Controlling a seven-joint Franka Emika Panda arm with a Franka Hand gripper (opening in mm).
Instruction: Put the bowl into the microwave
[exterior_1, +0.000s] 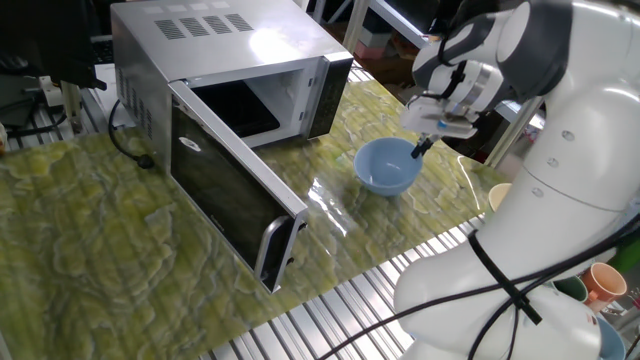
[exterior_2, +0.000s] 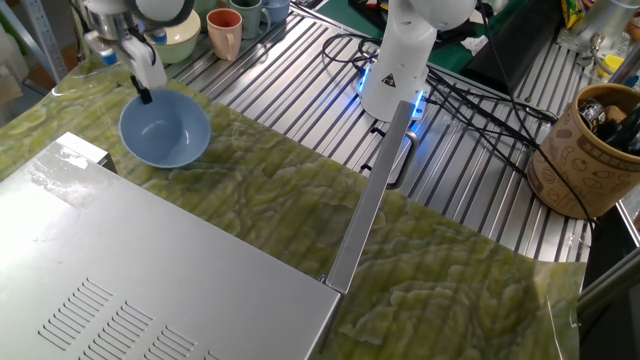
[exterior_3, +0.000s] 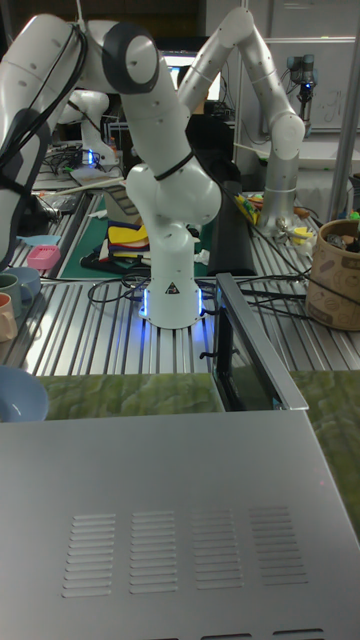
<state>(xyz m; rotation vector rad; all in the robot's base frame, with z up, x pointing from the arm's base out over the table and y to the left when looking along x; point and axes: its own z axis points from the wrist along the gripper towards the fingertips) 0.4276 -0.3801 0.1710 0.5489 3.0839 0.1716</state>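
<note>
The arm reaches down, its tool (exterior_1: 424, 147) clamped shut, fingers pointing downward.

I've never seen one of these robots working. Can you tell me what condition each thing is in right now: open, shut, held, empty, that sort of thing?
Microwave: door swung wide open, nothing visible inside.
Bowl: empty, tilted, pinched at its rim and lifted off the table.
Gripper: shut on the bowl's rim.
Pink mug: upright on the metal slats, not touched.
Brown pot: upright, things standing in it.
</note>
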